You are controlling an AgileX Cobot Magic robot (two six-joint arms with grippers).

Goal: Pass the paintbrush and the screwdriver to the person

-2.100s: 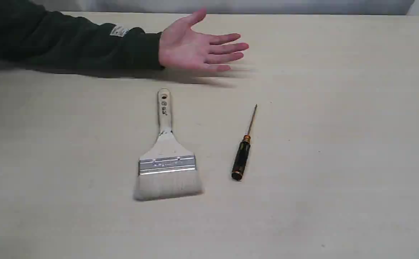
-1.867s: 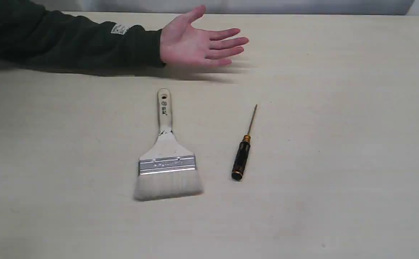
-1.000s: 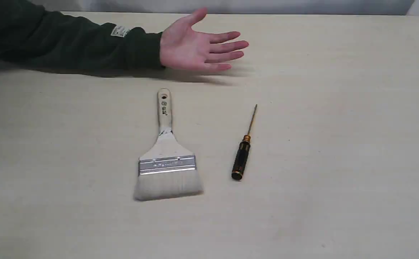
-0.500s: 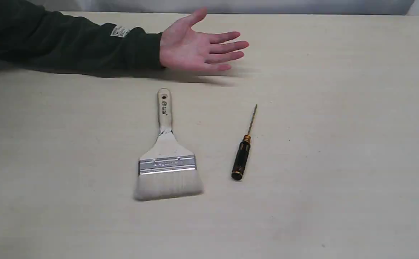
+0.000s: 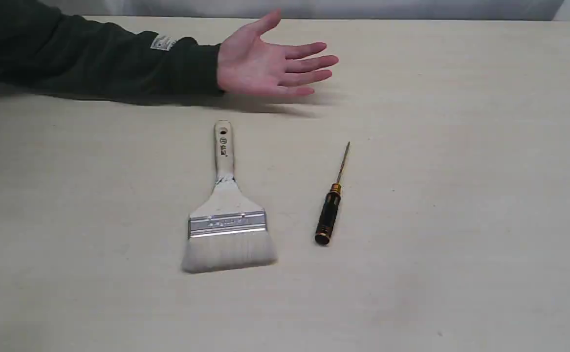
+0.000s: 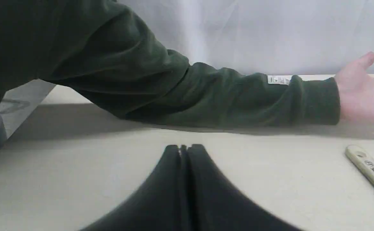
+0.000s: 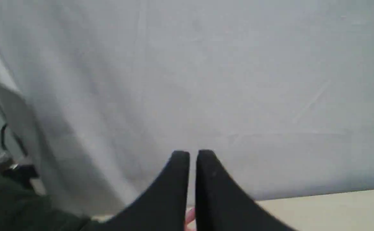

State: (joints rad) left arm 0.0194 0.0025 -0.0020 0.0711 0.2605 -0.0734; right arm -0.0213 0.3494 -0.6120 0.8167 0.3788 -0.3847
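The paintbrush [image 5: 227, 215] lies flat on the table, bristles toward the near edge and handle pointing at the person's open hand [image 5: 265, 66]. To its right lies the screwdriver [image 5: 328, 215], shaft pointing away. The hand is palm up, held just above the table at the back, on a dark green sleeve [image 5: 94, 54]. Neither gripper shows in the exterior view. In the left wrist view my left gripper [image 6: 183, 148] is shut and empty over bare table, with the sleeve [image 6: 206, 96] beyond it and the brush handle [image 6: 369, 166] off to one side. My right gripper [image 7: 192, 154] is shut and empty, facing the backdrop.
The pale wooden table [image 5: 461, 195] spreads wide on all sides of the two tools. A white cloth backdrop [image 7: 206, 80] hangs behind the table's far edge. The sleeve spans the back left of the table.
The person's hand rose slightly and settled back to where it was. The paintbrush and the screwdriver have not moved.
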